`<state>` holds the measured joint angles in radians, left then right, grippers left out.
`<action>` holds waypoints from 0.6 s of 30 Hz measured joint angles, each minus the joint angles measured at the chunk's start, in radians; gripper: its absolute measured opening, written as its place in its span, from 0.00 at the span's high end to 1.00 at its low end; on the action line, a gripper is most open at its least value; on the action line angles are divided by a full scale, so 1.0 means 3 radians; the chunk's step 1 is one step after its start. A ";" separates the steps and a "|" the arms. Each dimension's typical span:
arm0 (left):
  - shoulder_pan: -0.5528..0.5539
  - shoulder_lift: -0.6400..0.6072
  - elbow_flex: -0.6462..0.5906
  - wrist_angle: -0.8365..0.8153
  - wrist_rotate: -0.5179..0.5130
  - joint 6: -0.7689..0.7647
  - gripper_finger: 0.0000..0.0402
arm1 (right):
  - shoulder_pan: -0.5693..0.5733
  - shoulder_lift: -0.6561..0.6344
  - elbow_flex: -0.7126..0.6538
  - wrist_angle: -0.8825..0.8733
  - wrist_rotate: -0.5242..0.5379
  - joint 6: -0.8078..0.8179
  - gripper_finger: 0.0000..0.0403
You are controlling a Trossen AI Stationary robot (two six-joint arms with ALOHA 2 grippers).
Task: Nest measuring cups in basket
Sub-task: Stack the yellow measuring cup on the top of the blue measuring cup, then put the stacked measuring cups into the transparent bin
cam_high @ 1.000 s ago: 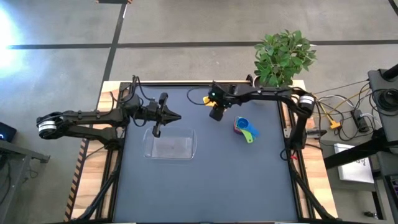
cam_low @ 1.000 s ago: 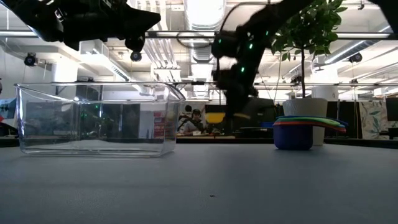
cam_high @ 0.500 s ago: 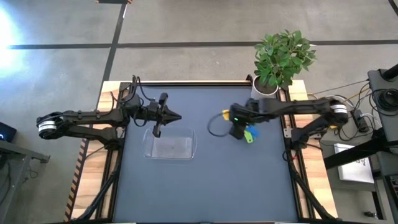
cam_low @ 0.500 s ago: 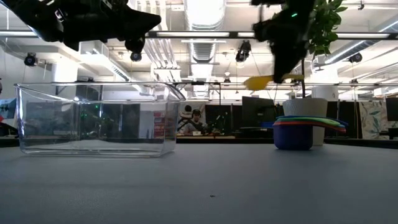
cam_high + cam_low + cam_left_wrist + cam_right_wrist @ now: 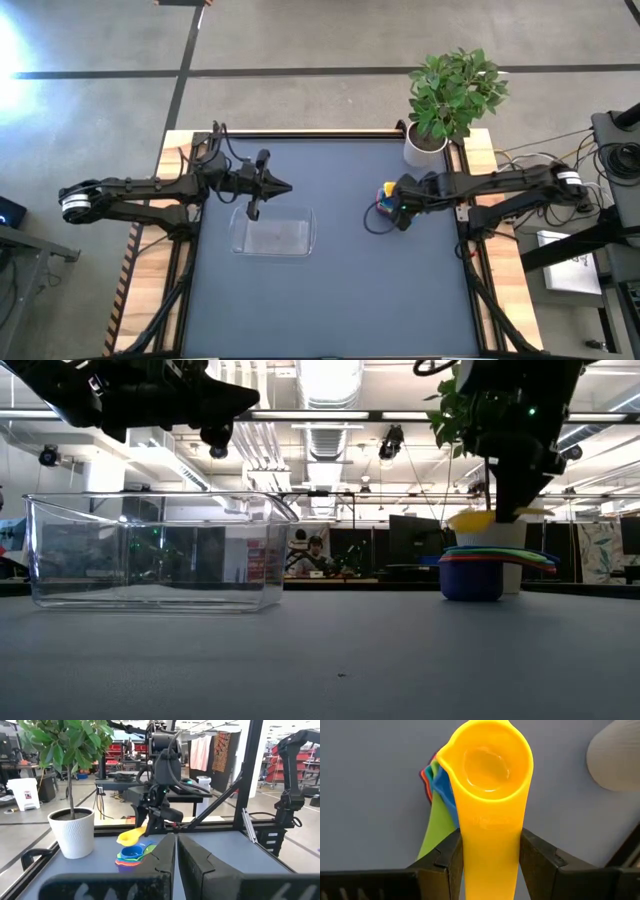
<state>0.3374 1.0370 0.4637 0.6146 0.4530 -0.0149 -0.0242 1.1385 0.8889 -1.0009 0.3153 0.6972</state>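
Yellow cup (image 5: 491, 780) above cup stack (image 5: 478, 568); basket (image 5: 150, 552) empty.

right hand (image 5: 150, 822) holds the yellow cup (image 5: 131, 836) just above the cup stack (image 5: 134, 858), beside the white plant pot (image 5: 73, 832).

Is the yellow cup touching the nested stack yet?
Apart. In the low view the yellow cup, held by the right end effector, hangs above the stack of cups with background showing between them; the left wrist view agrees.

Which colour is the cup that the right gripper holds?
Yellow. The right gripper holds the yellow cup by its handle; the right wrist view shows it best.
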 joint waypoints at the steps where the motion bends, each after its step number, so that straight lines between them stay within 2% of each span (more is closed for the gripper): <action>1: 0.0000 0.0000 0.0000 -0.0016 -0.0001 -0.0011 1.00 | 0.0000 0.0016 -0.0019 0.0046 0.0001 -0.0002 0.64; 7: 0.0000 0.0001 -0.0001 -0.0043 0.0000 -0.0039 1.00 | 0.0000 0.0078 -0.0087 0.0089 -0.0027 -0.0027 0.63; 12: 0.0000 0.0001 -0.0001 -0.0040 0.0000 -0.0042 1.00 | 0.0000 0.0072 -0.0111 0.0169 -0.0258 -0.0077 0.54; 18: 0.0000 0.0001 -0.0004 -0.0041 0.0000 -0.0042 1.00 | 0.0000 0.0074 -0.0113 0.0200 -0.0262 -0.0093 0.45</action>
<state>0.3374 1.0374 0.4625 0.6024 0.4530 -0.0277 -0.0242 1.1606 0.8551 -0.9410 0.2367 0.6692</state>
